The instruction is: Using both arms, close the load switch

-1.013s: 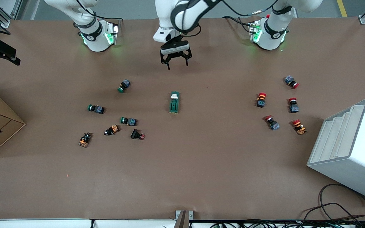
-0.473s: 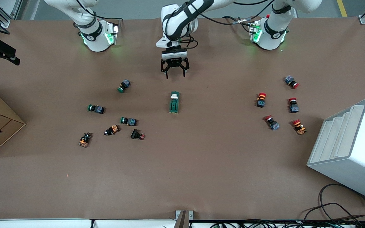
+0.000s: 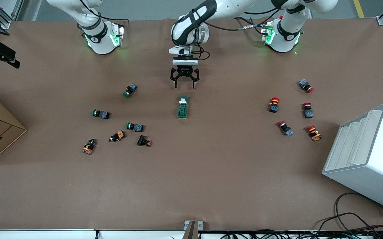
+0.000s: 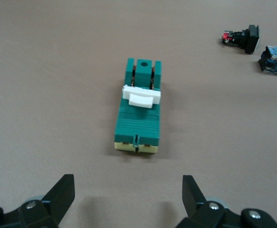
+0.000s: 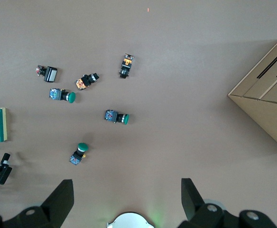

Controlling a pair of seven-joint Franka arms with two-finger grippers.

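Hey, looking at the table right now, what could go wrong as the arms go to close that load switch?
1. The load switch lies loose on the table; a push on its white lever may slide it rather than close it.
2. The left claw is open and not yet over the switch; a poorly centred descent could nudge it askew.
3. The right claw is high over the green push buttons, so nothing braces the switch yet.

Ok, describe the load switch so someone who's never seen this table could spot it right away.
On the brown table, look midway between the green-button and red-button clusters, just nearer the camera than the left end effector. The load switch lies alone there: a long green block with a white lever, no round cap.
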